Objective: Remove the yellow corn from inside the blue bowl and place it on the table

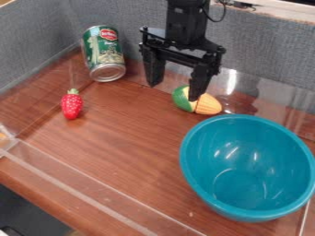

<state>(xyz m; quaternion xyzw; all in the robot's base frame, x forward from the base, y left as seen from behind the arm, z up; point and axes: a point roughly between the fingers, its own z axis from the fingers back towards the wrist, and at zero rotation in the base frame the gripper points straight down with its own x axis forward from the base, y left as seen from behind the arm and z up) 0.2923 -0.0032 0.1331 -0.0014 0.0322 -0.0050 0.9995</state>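
Corn (198, 100) lies on the desk (117, 138) near its back edge, outside the empty bowl (250, 168); end effector (180, 81) hangs spread above it. Job looks unfinished; descending to the corn comes next.

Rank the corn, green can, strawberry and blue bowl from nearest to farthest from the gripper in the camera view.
From the open gripper:
1. yellow corn, on the table just below its fingertips.
2. green can, lying to its left, and blue bowl, empty, lower right: too close to call.
3. red strawberry, lower left.
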